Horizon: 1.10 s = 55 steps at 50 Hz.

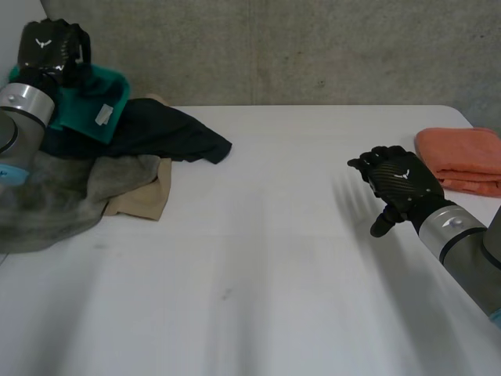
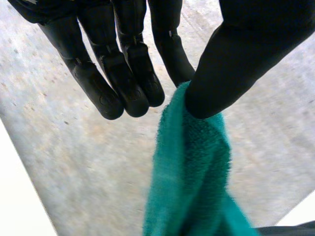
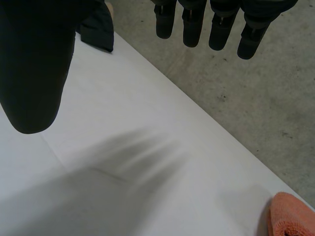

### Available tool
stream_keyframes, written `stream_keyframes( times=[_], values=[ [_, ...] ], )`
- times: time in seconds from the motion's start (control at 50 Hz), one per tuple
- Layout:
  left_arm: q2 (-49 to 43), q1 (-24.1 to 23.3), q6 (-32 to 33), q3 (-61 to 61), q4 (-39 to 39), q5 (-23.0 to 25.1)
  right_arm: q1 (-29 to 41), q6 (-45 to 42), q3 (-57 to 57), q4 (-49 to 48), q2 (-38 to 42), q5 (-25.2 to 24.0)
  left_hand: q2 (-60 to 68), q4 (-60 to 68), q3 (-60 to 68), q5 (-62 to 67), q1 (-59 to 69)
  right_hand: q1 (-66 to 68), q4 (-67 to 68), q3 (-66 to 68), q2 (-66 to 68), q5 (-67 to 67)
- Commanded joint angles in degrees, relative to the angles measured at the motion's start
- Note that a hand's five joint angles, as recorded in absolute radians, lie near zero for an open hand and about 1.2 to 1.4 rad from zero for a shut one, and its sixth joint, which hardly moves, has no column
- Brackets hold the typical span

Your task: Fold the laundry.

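At the table's far left corner, your left hand (image 1: 52, 44) pinches a nubby teal towel (image 1: 109, 88) between thumb and fingers, holding it up over a rumpled pile: dark garment (image 1: 168, 133), grey cloth (image 1: 55, 196), beige cloth (image 1: 149, 192). Your right hand (image 1: 399, 184) hovers over the white table (image 1: 258, 258), fingers relaxed and empty, near a folded orange towel (image 1: 462, 157).

White table (image 1: 258, 258) fills foreground; grey concrete wall (image 1: 313, 47) behind it; soft even light.
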Motion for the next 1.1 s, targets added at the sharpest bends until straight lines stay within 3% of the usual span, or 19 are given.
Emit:
stream_keyframes(
  times=[0.02,0.14,0.24,0.44,0.5,0.54,0.58,0.62,0.72,0.94,1.1],
  values=[
    [13.53,-7.74,-11.95,-14.94,3.00,1.00,-0.47,0.11,-0.52,0.00,0.78,0.10,11.48,11.48,11.88,13.81,13.02,-2.70,-2.46,-2.01,-1.92,-2.29],
    [19.94,-18.53,-16.44,-18.11,0.90,0.66,-0.20,0.19,-0.44,0.52,0.69,0.10,11.48,11.48,11.88,13.81,13.02,-2.70,-2.46,-2.01,-1.92,-2.29],
    [19.87,-26.81,-17.24,-16.27,-2.97,-1.71,-0.56,0.28,-0.44,1.22,0.43,0.10,11.48,11.48,11.88,13.81,13.02,-2.70,-2.46,-2.01,-1.92,-2.29],
    [11.36,-42.36,-16.71,-13.72,-11.40,-4.44,-2.84,0.72,-1.40,2.02,0.43,1.15,11.48,11.48,11.88,13.81,13.02,-2.70,-2.46,-2.01,-1.92,-2.29],
    [8.19,-45.71,-15.31,-13.54,-12.99,-5.32,-3.45,1.59,-2.10,2.54,0.60,2.47,11.48,11.48,11.88,13.81,13.02,-2.70,-2.46,-2.01,-1.92,-2.29],
    [7.13,-45.89,-14.25,-13.45,-13.43,-6.20,-3.63,2.21,-2.37,2.98,0.69,2.83,2.99,2.99,3.38,5.32,4.52,-2.70,-2.46,-2.01,-1.92,-2.29],
    [7.21,-45.81,-13.29,-13.10,-13.87,-6.90,-3.63,3.09,-2.81,3.86,0.69,3.18,-16.31,-16.31,-15.91,-13.98,-14.77,-2.70,-2.46,-2.01,-1.92,-2.29],
    [8.08,-45.46,-12.50,-13.27,-14.22,-7.43,-3.54,3.44,-2.90,4.65,0.61,3.18,-26.30,-26.30,-25.90,-23.97,-24.76,-2.70,-2.46,-2.01,-1.92,-2.29],
    [13.43,-40.55,-8.64,-15.29,-15.01,-8.22,-2.93,5.20,-4.12,8.42,0.17,3.70,-38.92,-38.92,-38.52,-36.59,-37.38,-2.70,-2.46,-2.01,-1.92,-2.29],
    [20.75,-24.37,9.38,-21.89,-17.21,-5.41,1.81,10.48,-6.50,20.73,-1.24,5.90,-44.85,-44.85,-44.45,-42.52,-43.31,-2.70,-2.46,-2.01,-1.92,-2.29],
    [13.21,-10.93,24.58,-21.20,-21.07,3.98,5.33,8.55,-5.27,20.48,-0.72,7.04,-43.51,-43.51,-43.12,-41.18,-41.98,-2.70,-2.46,-2.01,-1.92,-2.29]
  ],
)
